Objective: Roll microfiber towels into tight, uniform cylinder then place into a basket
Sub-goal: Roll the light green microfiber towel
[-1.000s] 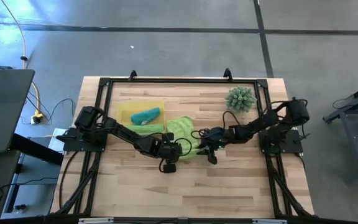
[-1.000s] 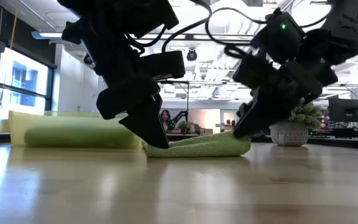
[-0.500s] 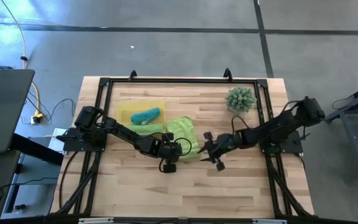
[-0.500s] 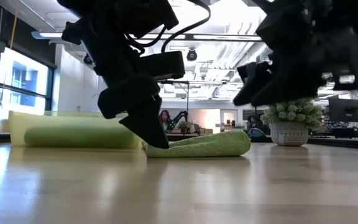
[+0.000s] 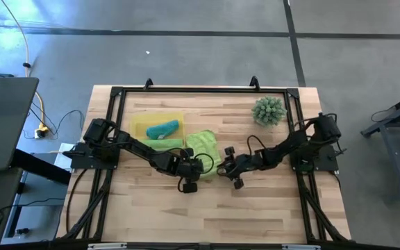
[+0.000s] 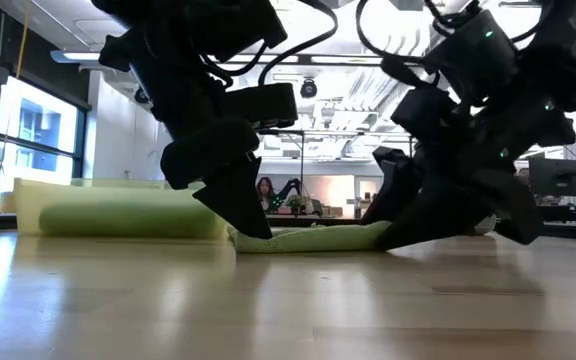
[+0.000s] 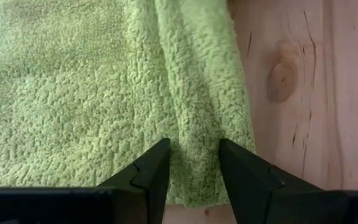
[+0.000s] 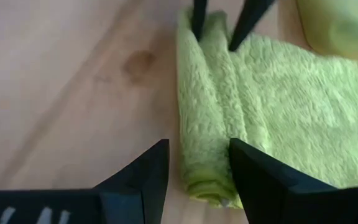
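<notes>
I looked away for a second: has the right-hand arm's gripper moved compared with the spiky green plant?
Barely. In the high view the right gripper has mainly turned, about as far from the spiky green ball-shaped plant as before, at the rolled edge of the lime green fluffy towel.

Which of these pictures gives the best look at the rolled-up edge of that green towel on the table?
The right wrist view: it shows the lime green towel with its rolled edge along its length. The left wrist view shows the roll between the left gripper's fingertips. The low view sees it side-on; from above it is small and partly covered.
</notes>
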You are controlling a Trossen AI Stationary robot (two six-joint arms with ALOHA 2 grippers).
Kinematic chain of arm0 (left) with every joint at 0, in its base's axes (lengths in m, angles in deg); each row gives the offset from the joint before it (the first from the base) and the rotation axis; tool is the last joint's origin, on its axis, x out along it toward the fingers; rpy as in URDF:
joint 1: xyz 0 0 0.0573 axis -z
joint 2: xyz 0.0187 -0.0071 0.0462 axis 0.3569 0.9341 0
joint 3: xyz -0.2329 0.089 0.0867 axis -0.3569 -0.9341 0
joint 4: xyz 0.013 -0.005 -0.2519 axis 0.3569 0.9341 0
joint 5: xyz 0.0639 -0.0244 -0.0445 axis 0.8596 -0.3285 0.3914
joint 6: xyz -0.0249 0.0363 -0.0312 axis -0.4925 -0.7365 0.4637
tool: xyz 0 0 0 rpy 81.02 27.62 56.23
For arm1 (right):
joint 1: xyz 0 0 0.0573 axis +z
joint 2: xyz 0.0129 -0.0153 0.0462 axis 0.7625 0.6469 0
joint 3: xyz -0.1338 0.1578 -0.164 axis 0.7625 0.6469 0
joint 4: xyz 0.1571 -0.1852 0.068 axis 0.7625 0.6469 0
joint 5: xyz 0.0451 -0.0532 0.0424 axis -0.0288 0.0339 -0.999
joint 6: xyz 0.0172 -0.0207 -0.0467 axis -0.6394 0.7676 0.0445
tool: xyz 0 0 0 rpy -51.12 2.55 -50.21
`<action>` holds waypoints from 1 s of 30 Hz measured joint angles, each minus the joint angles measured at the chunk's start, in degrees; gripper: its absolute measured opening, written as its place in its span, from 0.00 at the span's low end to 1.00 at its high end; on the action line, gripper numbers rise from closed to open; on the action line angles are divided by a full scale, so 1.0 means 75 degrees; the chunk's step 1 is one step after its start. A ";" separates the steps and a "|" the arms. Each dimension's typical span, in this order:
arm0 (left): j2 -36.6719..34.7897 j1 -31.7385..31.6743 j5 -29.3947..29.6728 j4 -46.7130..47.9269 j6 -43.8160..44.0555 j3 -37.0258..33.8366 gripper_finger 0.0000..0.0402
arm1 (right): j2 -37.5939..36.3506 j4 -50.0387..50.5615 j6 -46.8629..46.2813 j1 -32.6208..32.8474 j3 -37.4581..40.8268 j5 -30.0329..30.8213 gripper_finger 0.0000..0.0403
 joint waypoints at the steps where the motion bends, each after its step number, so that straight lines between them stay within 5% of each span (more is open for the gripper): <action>1: 0.0000 0.0000 0.0000 0.0000 0.0001 0.0000 0.33 | 0.0029 -0.0001 -0.0004 -0.0043 0.0000 0.0017 0.40; 12: -0.0185 0.0001 -0.0066 0.0197 -0.0025 0.0089 0.33 | 0.0239 -0.0045 -0.0527 -0.0186 -0.0023 -0.0076 0.38; 24: -0.0453 0.0089 -0.1236 0.0572 -0.0026 0.0833 0.33 | 0.0251 0.0142 -0.1190 -0.0189 -0.0029 0.0106 0.10; 30: -0.0460 0.0341 -0.1200 0.0839 -0.0025 0.0906 0.33 | 0.0251 0.0168 -0.1951 -0.0216 -0.0023 0.0094 0.02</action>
